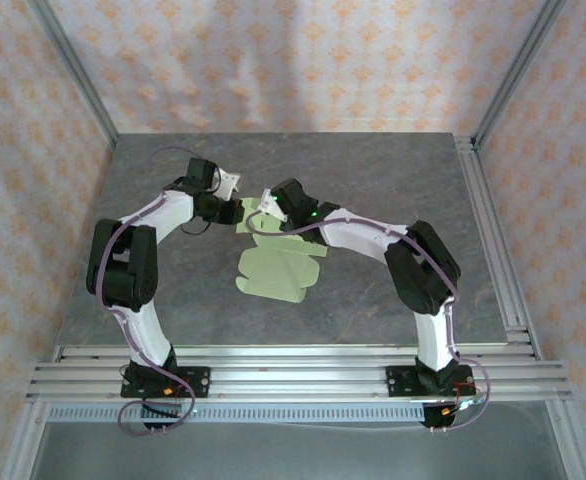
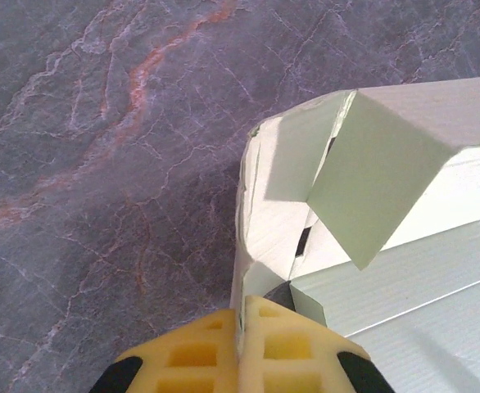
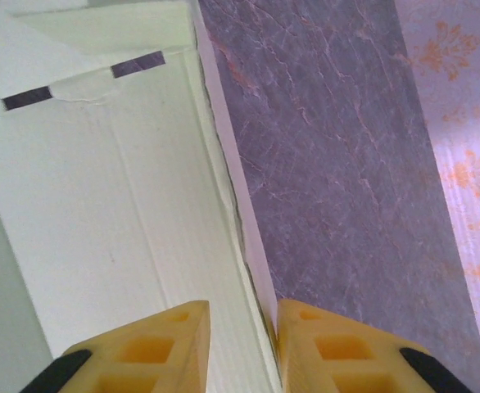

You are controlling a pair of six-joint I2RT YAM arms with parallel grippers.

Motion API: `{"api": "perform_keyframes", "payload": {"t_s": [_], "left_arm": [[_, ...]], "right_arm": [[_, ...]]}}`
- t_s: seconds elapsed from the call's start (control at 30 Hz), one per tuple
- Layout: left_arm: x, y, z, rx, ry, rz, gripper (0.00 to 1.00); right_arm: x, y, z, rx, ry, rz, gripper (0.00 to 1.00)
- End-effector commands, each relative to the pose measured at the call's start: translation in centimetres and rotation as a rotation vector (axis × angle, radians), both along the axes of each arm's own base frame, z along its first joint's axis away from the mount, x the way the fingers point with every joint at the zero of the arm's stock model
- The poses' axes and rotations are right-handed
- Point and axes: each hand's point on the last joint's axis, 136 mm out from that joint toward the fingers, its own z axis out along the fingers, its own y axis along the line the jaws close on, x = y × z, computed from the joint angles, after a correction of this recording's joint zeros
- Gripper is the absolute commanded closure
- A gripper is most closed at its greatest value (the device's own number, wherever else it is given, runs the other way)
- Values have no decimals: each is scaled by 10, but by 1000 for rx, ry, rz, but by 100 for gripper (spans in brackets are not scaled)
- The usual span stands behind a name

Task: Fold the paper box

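Left wrist shows paper box [image 2: 387, 172] — pale creased card — on veined table [image 2: 101, 164].

Pale green paper box [image 1: 273, 270], grey marbled table [image 1: 393, 190] with reddish veins, peach floral-patterned walls [image 1: 303, 60].

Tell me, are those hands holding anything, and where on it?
The left hand pinches the box by a thin card edge. The right hand straddles a raised fold but stands open, seemingly not clamping it.
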Motion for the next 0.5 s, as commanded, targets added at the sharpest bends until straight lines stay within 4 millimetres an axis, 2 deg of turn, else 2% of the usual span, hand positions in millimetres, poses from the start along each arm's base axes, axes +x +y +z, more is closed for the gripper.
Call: {"api": "perform_keyframes", "payload": {"t_s": [0.0, 0.13, 0.17, 0.23, 0.33, 0.4, 0.47], "left_arm": [[-6, -5, 4, -3, 7, -43, 100], [-10, -7, 1, 1, 82, -69, 100], [-12, -8, 1, -3, 125, -78, 100], [-15, -11, -3, -17, 197, -79, 100], [-20, -17, 2, -60, 311, -70, 100], [-20, -22, 7, -89, 337, -69, 100], [-21, -19, 7, -66, 359, -55, 100]], "right_arm": [[14, -2, 7, -28, -46, -16, 66], [12, -7, 18, 57, 34, -10, 51], [8, -10, 18, 84, 88, 1, 44], [3, -18, 18, 129, 173, 6, 38], [-2, -27, 19, 198, 285, 15, 33], [0, -32, 21, 230, 309, 17, 32], [5, -37, 24, 252, 305, 17, 32]]}}
